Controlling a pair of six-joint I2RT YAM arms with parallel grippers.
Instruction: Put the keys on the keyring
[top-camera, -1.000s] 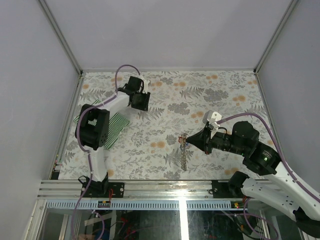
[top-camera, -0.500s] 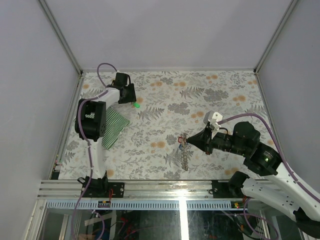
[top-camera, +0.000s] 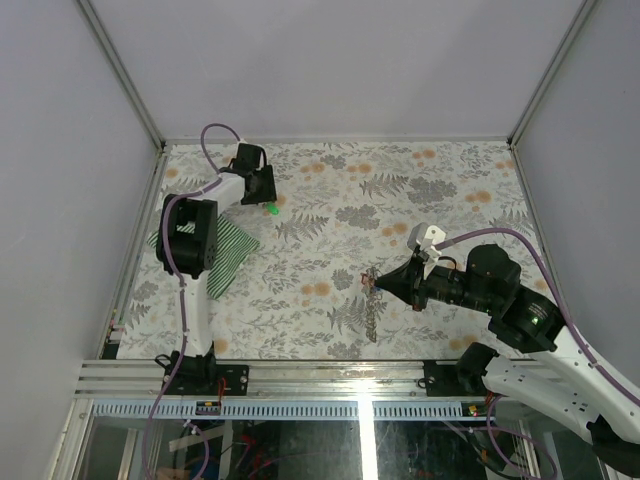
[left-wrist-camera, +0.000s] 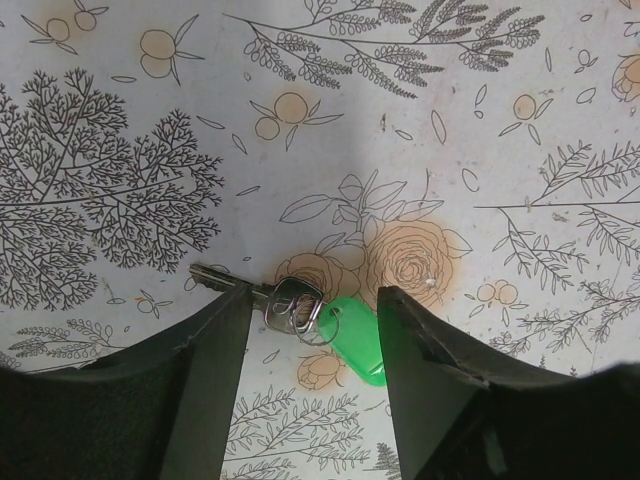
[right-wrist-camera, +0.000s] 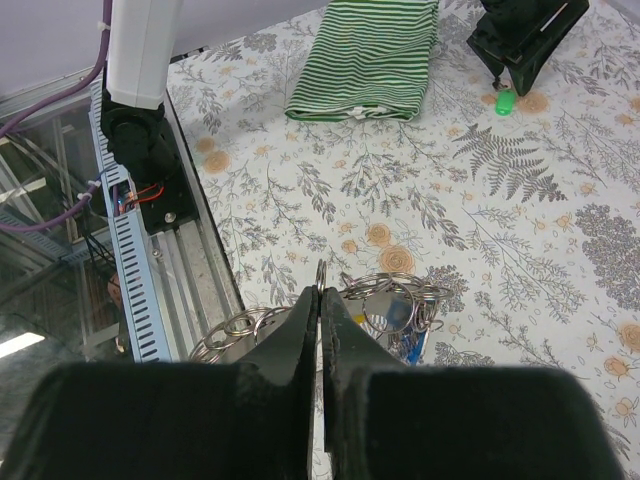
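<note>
The green key (left-wrist-camera: 356, 338) lies loose on the table (top-camera: 450, 180), just beyond the far corner of the striped cloth (top-camera: 232, 256). Its metal blade is flat on the print and a small split ring sits at its head. The left gripper (top-camera: 266, 197) hovers right over it, fingers (left-wrist-camera: 205, 380) apart on either side of the key and not touching it.

Well away from the cloth, on the right arm's side, the right gripper (top-camera: 382, 284) has its fingers pressed together on one loop of the keyring (top-camera: 372, 318), whose chain trails toward the near edge. In the right wrist view something blue (right-wrist-camera: 412, 342) sits among the loops. It may be a key already threaded, though it is too small to be sure.

As I judge it, the ring is held ready and the green key is not yet picked up. Grasping it, carrying it across from the cloth and threading it all remain.
</note>
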